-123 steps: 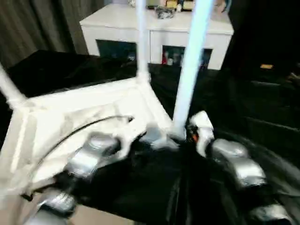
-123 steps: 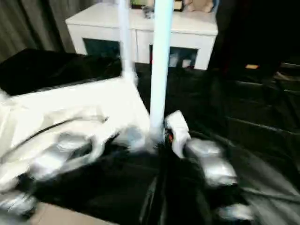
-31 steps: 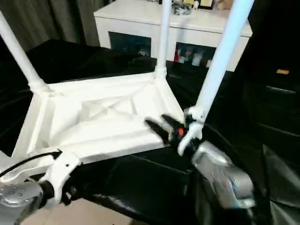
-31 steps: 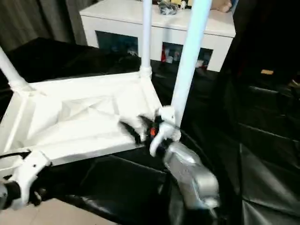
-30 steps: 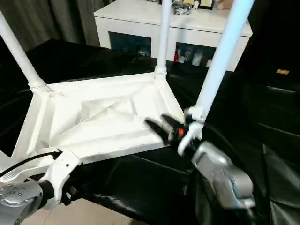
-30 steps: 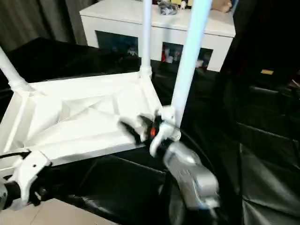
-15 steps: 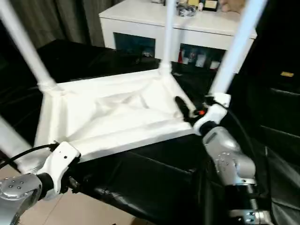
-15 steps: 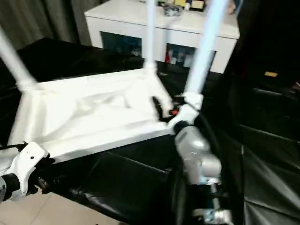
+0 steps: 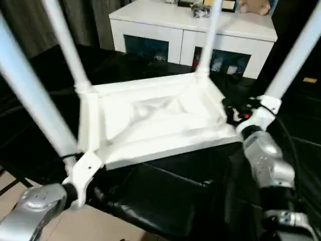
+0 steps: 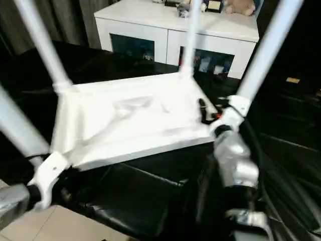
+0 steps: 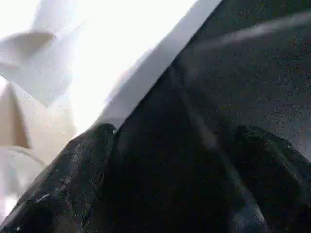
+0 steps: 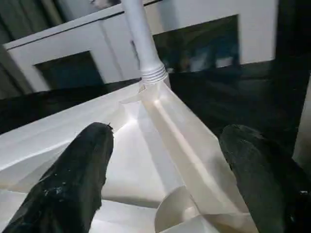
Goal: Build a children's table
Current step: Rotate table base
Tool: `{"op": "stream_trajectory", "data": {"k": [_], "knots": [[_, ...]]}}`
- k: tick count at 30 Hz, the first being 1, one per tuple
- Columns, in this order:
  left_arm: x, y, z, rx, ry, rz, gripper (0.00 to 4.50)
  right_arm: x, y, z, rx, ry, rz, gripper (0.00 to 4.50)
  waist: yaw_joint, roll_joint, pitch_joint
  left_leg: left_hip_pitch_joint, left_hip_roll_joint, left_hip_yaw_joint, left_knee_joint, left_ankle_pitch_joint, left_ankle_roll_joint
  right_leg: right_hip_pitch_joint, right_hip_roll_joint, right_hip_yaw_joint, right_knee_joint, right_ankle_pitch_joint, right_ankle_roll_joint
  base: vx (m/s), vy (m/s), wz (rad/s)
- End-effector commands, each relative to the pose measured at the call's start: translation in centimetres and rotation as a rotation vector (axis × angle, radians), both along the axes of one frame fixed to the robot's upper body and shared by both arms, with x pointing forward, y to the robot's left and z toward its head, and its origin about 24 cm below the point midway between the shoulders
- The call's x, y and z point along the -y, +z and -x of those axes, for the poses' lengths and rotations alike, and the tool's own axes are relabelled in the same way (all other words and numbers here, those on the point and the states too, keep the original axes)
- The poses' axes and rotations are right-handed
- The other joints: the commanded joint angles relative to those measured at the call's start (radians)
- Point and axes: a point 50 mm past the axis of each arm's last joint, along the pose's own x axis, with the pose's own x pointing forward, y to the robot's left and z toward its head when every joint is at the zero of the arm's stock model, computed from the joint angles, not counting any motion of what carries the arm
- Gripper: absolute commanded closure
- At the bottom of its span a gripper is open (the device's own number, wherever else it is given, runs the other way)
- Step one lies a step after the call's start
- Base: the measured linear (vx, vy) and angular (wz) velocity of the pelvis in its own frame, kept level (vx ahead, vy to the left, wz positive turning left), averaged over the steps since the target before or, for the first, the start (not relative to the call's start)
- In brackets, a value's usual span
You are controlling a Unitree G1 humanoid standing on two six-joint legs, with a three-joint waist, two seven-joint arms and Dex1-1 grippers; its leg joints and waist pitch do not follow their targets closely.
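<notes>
A small white children's table lies upside down in the middle of the frame on a surface draped in black sheeting, its ribbed underside facing up and its four round white legs rising from the corners toward the top edge of the frame. At the lower left, the left gripper sits by the table's near corner beside the closest leg; its two black fingers stand wide apart with nothing between them, over the dark sheeting next to the white rim. At the right of the frame, the right gripper reaches over the table's right edge, beside the base of the right-hand leg; its fingers are also spread wide and empty, above the ribbed underside. Behind, at the upper centre, stands a white cabinet with dark glass doors and small items on top.
</notes>
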Motion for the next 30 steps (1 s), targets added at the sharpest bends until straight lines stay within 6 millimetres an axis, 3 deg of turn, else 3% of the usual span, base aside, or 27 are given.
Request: {"op": "stream_trajectory", "data": {"k": [1, 8, 10, 12, 13, 16, 17, 18, 19, 20, 21, 22, 24, 25, 27, 28, 30], "knots": [[0.4, 1.0, -0.7, 0.07, -0.024, 0.023, 0.06, 1.9, 1.6, -0.3, 0.065, -0.059, 0.028, 0.64, -0.007, 0.005, -0.056, 0.015, 0.012, 0.002, -0.067, -0.162, -0.009, 0.038, -0.02, 0.026, -0.058, -0.018, -0.178, 0.0, 0.0, 0.0], [2.3, 1.9, -1.6, 0.136, -0.09, 0.114, 0.06, 3.2, 2.3, -1.3, 0.076, -0.037, 0.076, 0.64, -0.016, -0.003, -0.056, 0.009, 0.012, 0.002, -0.064, -0.165, 0.009, 0.042, -0.022, 0.024, -0.058, -0.049, -0.189, 0.0, 0.0, 0.0], [3.2, 2.4, -1.7, 0.155, -0.127, 0.169, 0.06, 3.8, 2.6, -1.8, 0.072, -0.014, 0.107, 0.64, -0.016, 0.003, -0.057, 0.011, 0.013, 0.003, -0.062, -0.175, 0.01, 0.039, -0.023, 0.023, -0.056, -0.062, -0.213, 0.0, 0.0, 0.0], [3.5, 2.7, -1.6, 0.157, -0.139, 0.195, 0.06, 3.9, 2.7, -2.0, 0.073, 0.0, 0.114, 0.64, -0.015, 0.001, -0.056, 0.013, 0.012, 0.006, -0.06, -0.194, 0.009, 0.037, -0.022, 0.022, -0.058, -0.071, -0.226, 0.0, 0.0, 0.0], [3.6, 2.9, -1.3, 0.154, -0.149, 0.232, 0.06, 3.7, 2.8, -2.1, 0.08, 0.028, 0.116, 0.64, -0.015, -0.004, -0.055, 0.004, 0.012, 0.004, -0.061, -0.184, 0.019, 0.044, -0.024, 0.023, -0.056, -0.065, -0.224, 0.0, 0.0, 0.0], [3.7, 3.2, -1.1, 0.152, -0.156, 0.257, 0.06, 3.5, 2.9, -2.2, 0.086, 0.048, 0.117, 0.64, -0.015, -0.004, -0.056, 0.006, 0.013, 0.005, -0.059, -0.174, 0.031, 0.042, -0.023, 0.022, -0.058, -0.062, -0.224, 0.0, 0.0, 0.0], [3.5, 3.4, -0.5, 0.131, -0.167, 0.298, 0.06, 2.8, 3.2, -2.3, 0.1, 0.106, 0.116, 0.64, -0.016, -0.004, -0.056, 0.006, 0.013, 0.004, -0.059, -0.169, 0.034, 0.042, -0.022, 0.022, -0.057, -0.063, -0.225, 0.0, 0.0, 0.0], [2.5, 3.6, 0.5, 0.108, -0.159, 0.339, 0.06, 0.8, 3.2, -2.1, 0.125, 0.242, 0.104, 0.64, -0.016, -0.005, -0.058, 0.005, 0.013, 0.004, -0.057, -0.162, 0.035, 0.044, -0.023, 0.022, -0.053, -0.051, -0.23, 0.0, 0.0, 0.0], [2.5, 3.6, 0.5, 0.108, -0.159, 0.339, 0.06, 0.8, 3.2, -2.1, 0.125, 0.242, 0.104, 0.64, -0.022, -0.01, -0.054, -0.006, 0.013, 0.001, -0.062, -0.156, 0.049, 0.048, -0.023, 0.02, -0.054, -0.055, -0.229, 0.0, 0.0, 0.0], [1.8, 3.8, 1.1, 0.094, -0.154, 0.362, 0.06, -0.6, 3.3, -1.8, 0.141, 0.338, 0.092, 0.64, -0.025, -0.011, -0.054, -0.001, 0.014, 0.003, -0.062, -0.167, 0.055, 0.042, -0.019, 0.019, -0.057, -0.075, -0.229, 0.0, 0.0, 0.0], [0.2, 4.3, 2.0, 0.097, -0.135, 0.377, 0.06, -3.0, 3.0, -1.0, 0.159, 0.493, 0.084, 0.64, -0.026, -0.014, -0.054, -0.006, 0.014, 0.001, -0.058, -0.155, 0.07, 0.047, -0.024, 0.022, -0.054, -0.068, -0.226, 0.0, 0.0, 0.0], [0.2, 4.3, 2.0, 0.097, -0.135, 0.377, 0.06, -3.0, 3.0, -1.0, 0.159, 0.493, 0.084, 0.64, -0.033, -0.006, -0.05, -0.005, 0.019, -0.001, -0.067, -0.17, 0.074, 0.038, -0.02, 0.02, -0.061, -0.098, -0.218, 0.0, 0.0, 0.0], [-0.1, 4.4, 2.1, 0.101, -0.132, 0.377, 0.06, -3.4, 3.0, -0.9, 0.161, 0.514, 0.085, 0.64, -0.033, -0.002, -0.051, 0.008, 0.023, 0.001, -0.065, -0.19, 0.064, 0.03, -0.019, 0.022, -0.063, -0.111, -0.232, 0.0, 0.0, 0.0], [-1.5, 4.5, 2.5, 0.073, -0.11, 0.382, 0.06, -4.4, 2.6, -0.5, 0.165, 0.569, 0.08, 0.64, -0.03, -0.014, -0.047, 0.011, 0.024, 0.005, -0.067, -0.213, 0.052, 0.027, -0.016, 0.024, -0.065, -0.127, -0.239, 0.0, 0.0, 0.0], [-3.0, 4.7, 2.7, 0.045, -0.075, 0.393, 0.06, -5.5, 2.1, 0.1, 0.167, 0.624, 0.096, 0.64, -0.022, -0.005, -0.043, 0.009, 0.022, 0.003, -0.072, -0.238, 0.036, 0.026, -0.018, 0.026, -0.065, -0.177, -0.218, 0.0, 0.0, 0.0], [-3.0, 4.7, 2.7, 0.045, -0.075, 0.393, 0.06, -5.5, 2.1, 0.1, 0.167, 0.624, 0.096, 0.64, -0.022, -0.002, -0.042, 0.013, 0.024, 0.001, -0.077, -0.264, 0.02, 0.023, -0.018, 0.026, -0.068, -0.201, -0.206, 0.0, 0.0, 0.0], [-5.0, 5.3, 3.1, 0.022, -0.022, 0.416, 0.06, -7.0, 1.2, 1.2, 0.162, 0.71, 0.136, 0.64, -0.016, 0.0, -0.041, 0.019, 0.024, 0.001, -0.079, -0.297, -0.001, 0.017, -0.016, 0.029, -0.069, -0.212, -0.194, 0.0, 0.0, 0.0]]}}
